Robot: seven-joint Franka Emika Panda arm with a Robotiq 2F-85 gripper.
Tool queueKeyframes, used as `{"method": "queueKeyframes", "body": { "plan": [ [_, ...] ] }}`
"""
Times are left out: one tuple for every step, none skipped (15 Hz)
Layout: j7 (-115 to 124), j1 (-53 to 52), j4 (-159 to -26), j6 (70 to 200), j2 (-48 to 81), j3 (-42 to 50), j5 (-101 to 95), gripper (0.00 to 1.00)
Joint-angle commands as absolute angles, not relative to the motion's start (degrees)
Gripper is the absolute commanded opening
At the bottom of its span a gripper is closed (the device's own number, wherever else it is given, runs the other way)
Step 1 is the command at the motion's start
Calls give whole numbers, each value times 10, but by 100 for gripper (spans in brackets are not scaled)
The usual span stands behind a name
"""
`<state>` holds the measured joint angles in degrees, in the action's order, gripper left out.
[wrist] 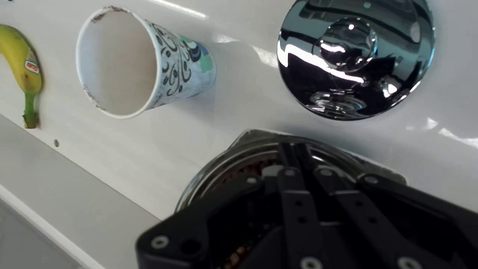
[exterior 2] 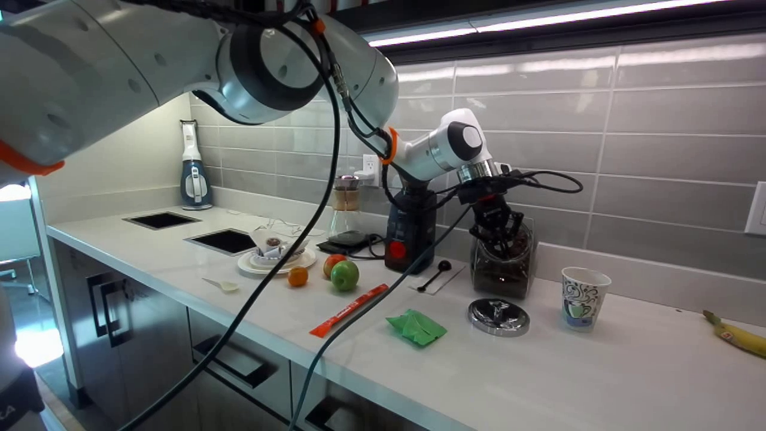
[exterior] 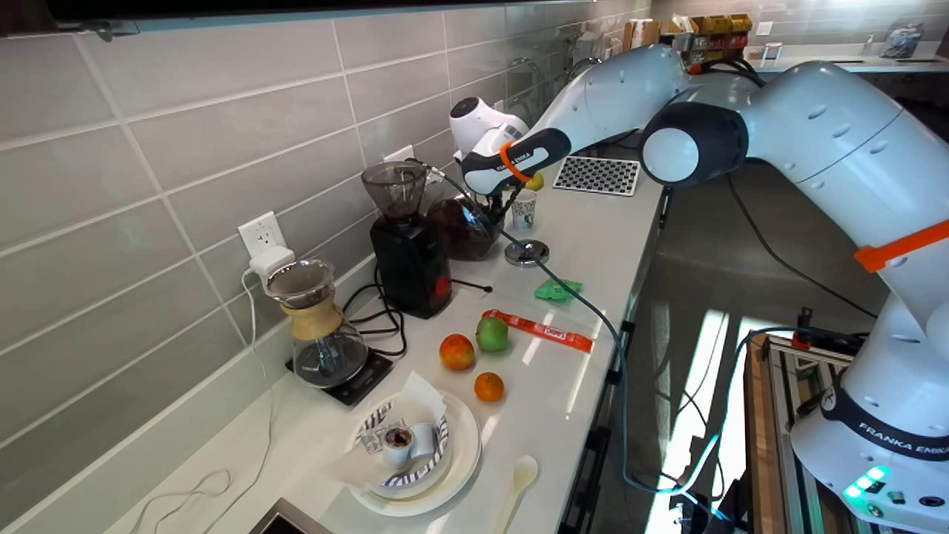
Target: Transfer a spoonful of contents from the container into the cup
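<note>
The hand [wrist: 295, 154] is closed at the mouth of the glass jar [exterior 2: 501, 278], which holds dark contents [wrist: 247, 169]; how far it dips inside is hard to tell. On the surface [exterior 2: 604, 374], the paper cup [wrist: 185, 69] stands upright near the jar, the shiny lid [exterior 2: 498, 317] lies near both, and the jar sits between cup and black grinder [exterior 2: 410, 230].

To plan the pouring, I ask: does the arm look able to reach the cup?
Probably yes: the cup stands upright near the jar with nothing over it, but the gripper, at the jar's mouth, may first need to rise.
</note>
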<state>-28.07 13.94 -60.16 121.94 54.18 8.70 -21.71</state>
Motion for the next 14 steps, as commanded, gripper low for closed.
{"method": "queueKeyframes", "body": {
  "plan": [
    [-255, 117, -629, 1274, 555, 112, -265, 1],
    [-244, 110, -640, 1287, 552, 116, -278, 1],
    [-231, 102, -652, 1300, 549, 124, -292, 1],
    [-215, 93, -667, 1315, 545, 131, -306, 1],
    [-203, 87, -682, 1328, 542, 136, -318, 1],
    [-190, 79, -695, 1338, 539, 144, -328, 1],
    [-180, 70, -706, 1344, 534, 155, -339, 1],
    [-165, 61, -721, 1352, 528, 163, -353, 1],
    [-151, 54, -732, 1358, 524, 171, -368, 1],
    [-136, 46, -744, 1364, 518, 178, -383, 1],
    [-121, 39, -756, 1368, 513, 185, -400, 1],
    [-106, 33, -767, 1370, 507, 189, -416, 1],
    [-92, 28, -778, 1373, 502, 194, -434, 1],
    [-74, 22, -787, 1375, 497, 199, -452, 1]
  ]
}}
